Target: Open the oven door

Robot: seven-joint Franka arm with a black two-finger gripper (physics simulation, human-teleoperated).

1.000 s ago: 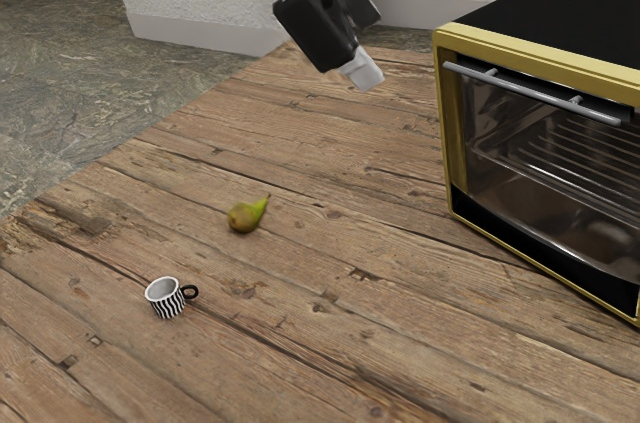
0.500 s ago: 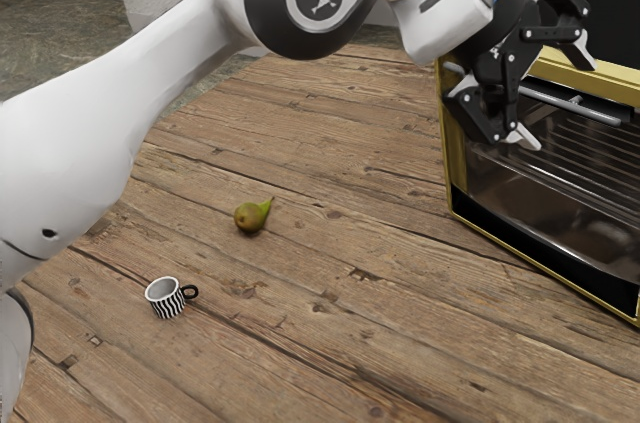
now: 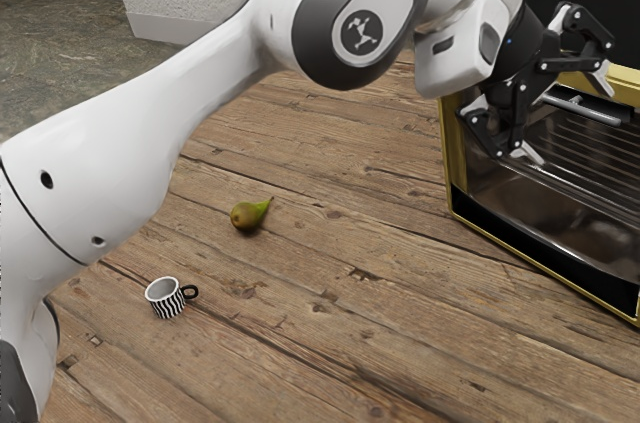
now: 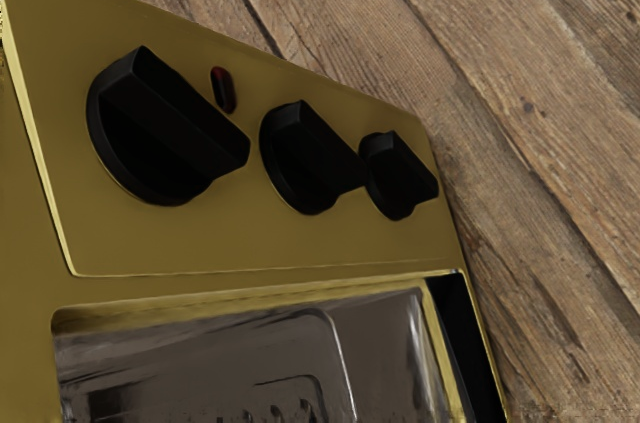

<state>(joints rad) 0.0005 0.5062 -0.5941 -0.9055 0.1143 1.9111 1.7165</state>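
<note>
Supporting tabletop: rough brown wooden planks [image 3: 300, 353], across the exterior view.
Arm: white, jointed, with dark rings [image 3: 130, 178], from lower left to upper right.
Oven: gold-framed box with a black top [image 3: 453, 153], right side of the exterior view.
Door: broad dark glass panel [image 3: 575, 198], same side, looking shut; rigid, likely moderate in weight, the glass brittle if knocked.
Gripper: black, two-fingered [image 3: 567, 117], upper right; jaws spread wide, pinching nothing.
Handle: slim grey metal bar [image 3: 603, 114], near the jaws, contact unclear; stiff, smooth, perhaps slippery. Best gripped around its middle, then drawn outward and probably down.
Mug: black-and-white striped [image 3: 168, 303], lower left.
Pear: green-brown [image 3: 246, 216], left of centre.
Knobs: three, black, ridged [image 4: 310, 158], beside the window; best avoided.
</note>
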